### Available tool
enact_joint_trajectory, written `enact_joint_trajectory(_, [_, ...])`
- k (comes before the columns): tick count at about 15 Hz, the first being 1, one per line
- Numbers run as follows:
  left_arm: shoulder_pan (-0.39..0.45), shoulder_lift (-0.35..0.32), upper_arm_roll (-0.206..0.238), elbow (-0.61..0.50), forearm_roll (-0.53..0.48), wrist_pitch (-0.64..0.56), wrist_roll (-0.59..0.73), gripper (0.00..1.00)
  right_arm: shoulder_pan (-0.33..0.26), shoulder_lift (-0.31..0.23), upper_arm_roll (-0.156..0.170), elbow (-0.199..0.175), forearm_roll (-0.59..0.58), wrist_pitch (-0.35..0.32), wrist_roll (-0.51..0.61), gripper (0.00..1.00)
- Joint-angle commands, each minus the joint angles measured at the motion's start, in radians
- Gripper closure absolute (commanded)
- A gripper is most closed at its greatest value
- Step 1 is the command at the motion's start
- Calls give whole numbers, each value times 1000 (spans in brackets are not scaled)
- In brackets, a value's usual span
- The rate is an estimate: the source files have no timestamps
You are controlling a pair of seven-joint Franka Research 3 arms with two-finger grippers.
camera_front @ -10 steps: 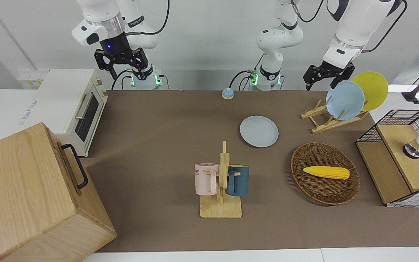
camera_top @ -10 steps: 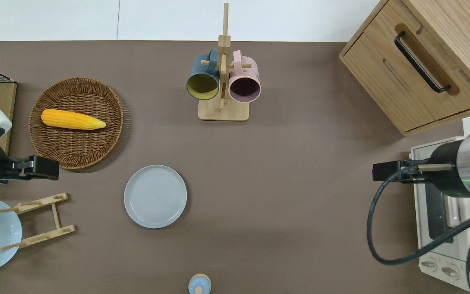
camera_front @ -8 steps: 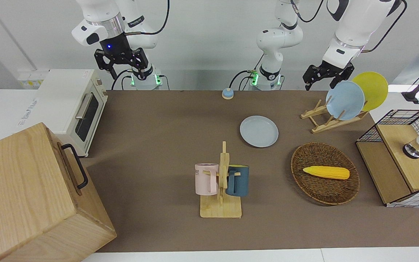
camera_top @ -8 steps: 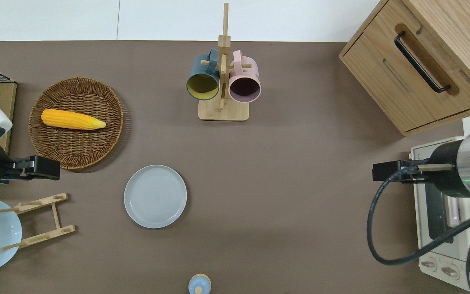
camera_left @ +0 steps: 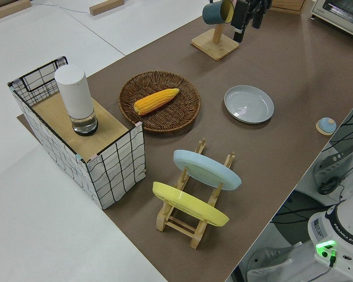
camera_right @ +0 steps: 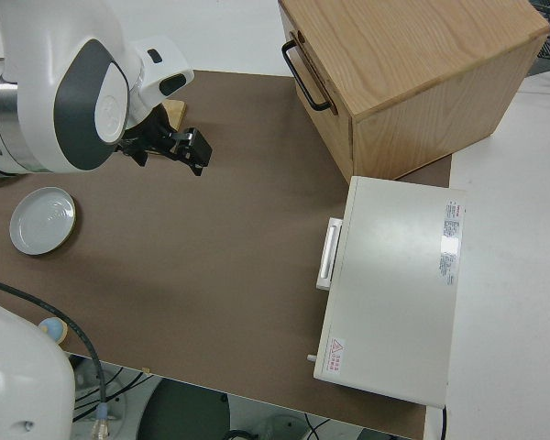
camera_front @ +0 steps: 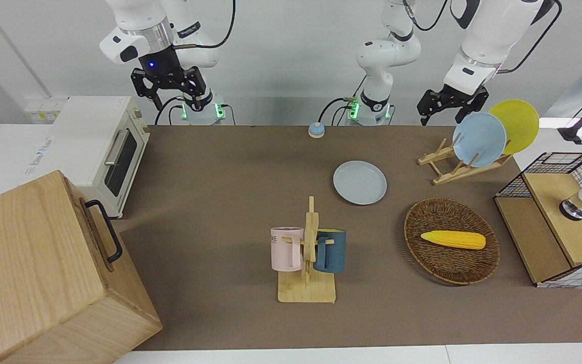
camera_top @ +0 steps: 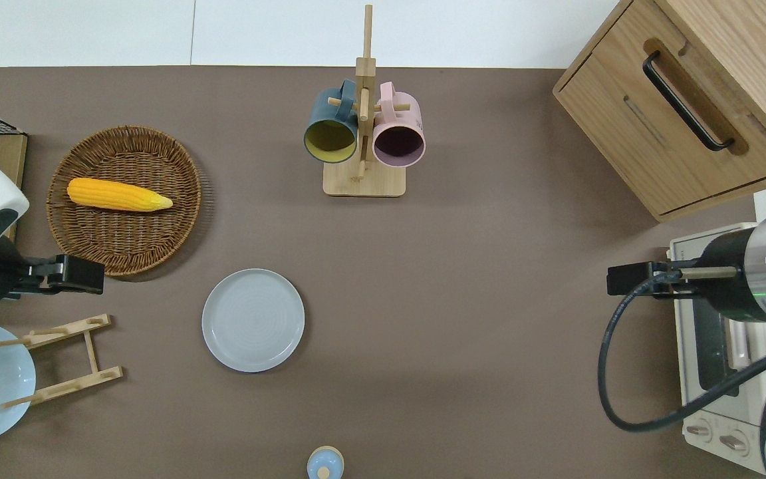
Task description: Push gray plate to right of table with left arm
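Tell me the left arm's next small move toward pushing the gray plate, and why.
Probably swing across and lower beside the gray plate. The left claw hangs high over bare table between the wicker basket and the plate rack, apart from the plate.

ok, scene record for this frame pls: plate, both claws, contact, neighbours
gray plate: flat on the table, toward the left arm's end
left claw: raised, over bare table between wicker basket and plate rack, apart from the plate
right claw: parked
contact: none
push: not yet begun
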Motion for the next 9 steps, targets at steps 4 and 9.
enact_joint_trajectory(4, [-2, -13, 3, 3, -17, -17, 7, 5, -15, -15, 7, -17, 18, 2, 2, 5])
enact_joint_trajectory(9, [4, -15, 16, -7, -19, -12, 12, 5, -17, -15, 7, -17, 18, 3, 2, 5])
